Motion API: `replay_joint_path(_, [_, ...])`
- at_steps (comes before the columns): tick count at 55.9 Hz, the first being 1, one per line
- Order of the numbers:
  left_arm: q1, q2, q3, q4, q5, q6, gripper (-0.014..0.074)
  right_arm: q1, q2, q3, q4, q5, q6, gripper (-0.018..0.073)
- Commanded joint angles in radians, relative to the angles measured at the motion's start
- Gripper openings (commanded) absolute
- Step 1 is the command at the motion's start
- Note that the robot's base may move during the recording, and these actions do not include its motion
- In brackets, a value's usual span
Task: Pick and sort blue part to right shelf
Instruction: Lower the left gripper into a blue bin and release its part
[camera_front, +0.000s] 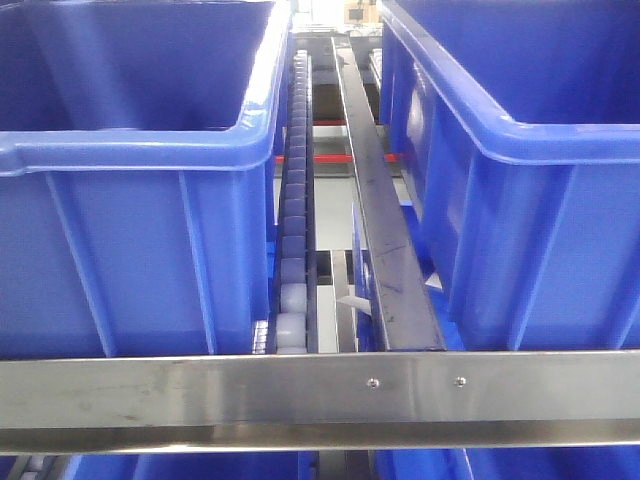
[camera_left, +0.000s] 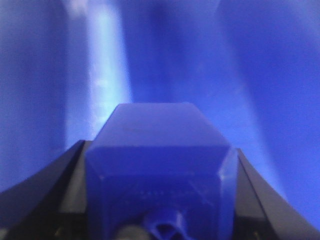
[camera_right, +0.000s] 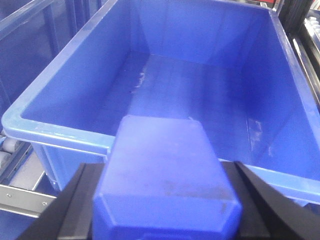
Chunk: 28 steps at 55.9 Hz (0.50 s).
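Two blue bins (camera_front: 130, 250), steel roller rack (camera_front: 300, 395), room (camera_front: 322, 12) seemingly bright

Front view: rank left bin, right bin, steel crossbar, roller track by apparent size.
1. left bin
2. right bin, close to left
3. steel crossbar, nearest camera
4. roller track

We saw bright, even light. The left wrist view was blurred; glare streaked the blue bin.

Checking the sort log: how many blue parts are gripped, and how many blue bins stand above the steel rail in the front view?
Blue parts: 2, left-held part, right-held part
Blue bins: 2, left bin, right bin
Total: 4
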Motion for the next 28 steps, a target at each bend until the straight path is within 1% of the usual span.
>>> replay_joint_path(1, [0.000, 0.099, -0.091, -0.006, -0.065, 0.013, 0.0376, -0.003, 0.017, -0.026, -0.014, -0.087, -0.008, 0.0209])
replay_joint_path(7, [0.000, 0.223, -0.146, -0.006, -0.050, 0.013, 0.0376, -0.003, 0.017, -0.026, -0.014, -0.087, -0.008, 0.0209])
replay_joint_path(15, [0.000, 0.353, -0.190, -0.006, -0.061, 0.021, 0.0376, -0.003, 0.017, -0.026, -0.014, -0.087, -0.008, 0.0209])
replay_joint_path(22, [0.000, 0.421, -0.199, -0.006, -0.098, 0.028, 0.0376, -0.003, 0.017, -0.026, -0.014, -0.087, -0.008, 0.0209])
replay_joint_path(28, [0.000, 0.467, -0.199, -0.006, -0.100, 0.028, 0.0376, -0.003, 0.017, -0.026, -0.014, -0.087, -0.008, 0.0209])
